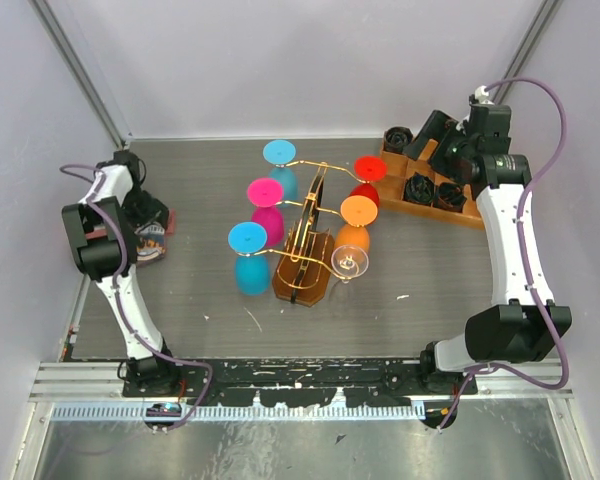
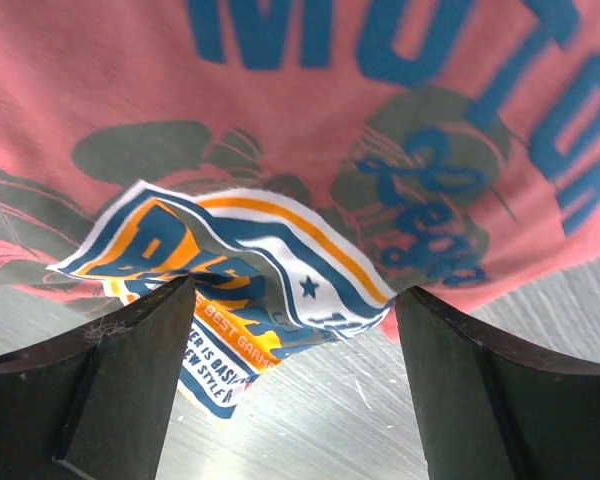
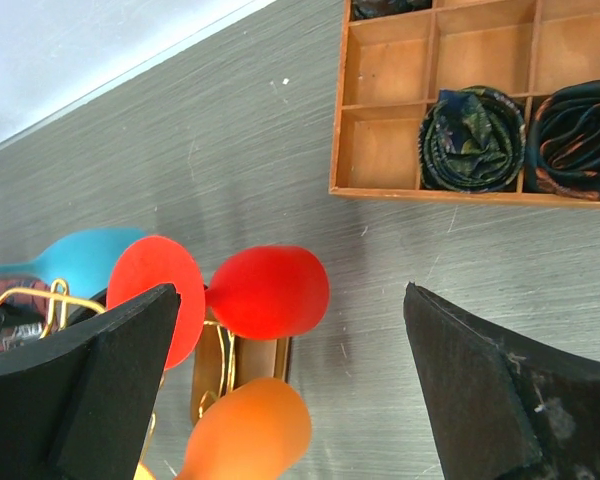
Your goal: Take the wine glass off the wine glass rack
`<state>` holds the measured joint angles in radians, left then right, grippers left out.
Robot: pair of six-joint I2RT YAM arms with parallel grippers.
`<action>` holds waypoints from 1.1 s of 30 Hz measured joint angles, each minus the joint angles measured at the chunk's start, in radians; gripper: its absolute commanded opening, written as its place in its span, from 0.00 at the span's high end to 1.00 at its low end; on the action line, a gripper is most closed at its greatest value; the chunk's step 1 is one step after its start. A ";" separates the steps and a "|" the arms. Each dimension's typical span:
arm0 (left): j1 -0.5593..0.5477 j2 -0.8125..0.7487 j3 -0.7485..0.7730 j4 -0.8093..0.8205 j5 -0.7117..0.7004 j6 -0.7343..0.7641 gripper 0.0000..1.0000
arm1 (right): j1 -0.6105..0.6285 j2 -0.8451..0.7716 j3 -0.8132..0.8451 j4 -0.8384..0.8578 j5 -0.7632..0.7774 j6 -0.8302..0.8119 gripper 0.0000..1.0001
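Note:
The wine glass rack (image 1: 305,240), gold wire on a brown base, stands mid-table. Several wine glasses hang from it upside down: blue (image 1: 279,153), pink (image 1: 265,192) and blue (image 1: 247,240) on the left, red (image 1: 370,170), orange (image 1: 358,212) and clear (image 1: 350,263) on the right. My right gripper (image 1: 435,140) is open, high above the table's right rear. In its wrist view the gripper (image 3: 290,370) looks down on the red glass (image 3: 270,290) and the orange glass (image 3: 250,430). My left gripper (image 1: 145,210) is open at the far left, away from the rack.
A compartmented wooden tray (image 1: 475,215) with rolled dark ties (image 3: 472,138) sits at the back right. A pink printed garment (image 2: 280,100) lies under my left gripper (image 2: 295,350), its striped label (image 2: 240,280) reaching between the fingertips (image 2: 130,380). Grey walls enclose the table.

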<state>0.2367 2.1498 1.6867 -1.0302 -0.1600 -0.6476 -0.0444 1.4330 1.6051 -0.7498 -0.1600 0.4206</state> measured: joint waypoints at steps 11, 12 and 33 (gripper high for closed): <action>-0.203 -0.275 -0.092 0.043 -0.043 0.008 0.11 | 0.081 0.000 0.028 -0.003 -0.134 -0.017 0.11; -0.225 -0.315 -0.102 0.043 -0.043 0.008 0.11 | 0.083 0.000 0.023 0.008 -0.158 -0.006 0.16; -0.293 -1.055 -0.397 0.007 0.173 0.038 0.02 | 0.084 0.047 -0.132 0.170 -0.274 0.130 0.49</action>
<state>-0.0566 1.0946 1.2896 -1.0229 0.0128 -0.6094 0.0391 1.4796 1.4727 -0.5800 -0.4339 0.5507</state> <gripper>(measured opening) 0.984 0.632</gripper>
